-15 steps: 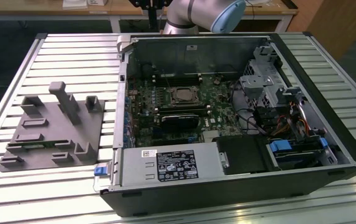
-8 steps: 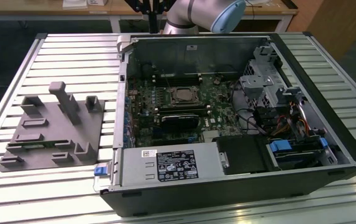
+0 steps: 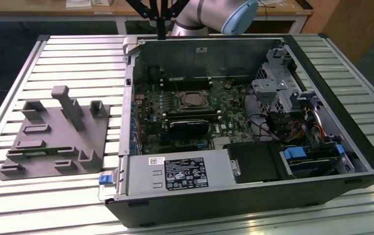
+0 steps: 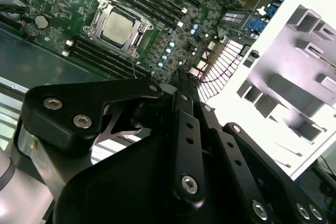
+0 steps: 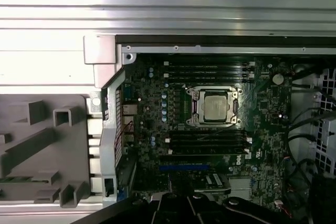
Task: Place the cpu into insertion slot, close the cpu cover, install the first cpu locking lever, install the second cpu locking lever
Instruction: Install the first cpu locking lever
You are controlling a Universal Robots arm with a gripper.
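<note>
Black fingers pinched together, empty; arm poised high over the case; cpu socketed.

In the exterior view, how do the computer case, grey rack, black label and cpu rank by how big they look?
Largest to smallest:
1. computer case
2. grey rack
3. black label
4. cpu; it lies deeper in the case than the label, yet looks plainly smallest.
</note>
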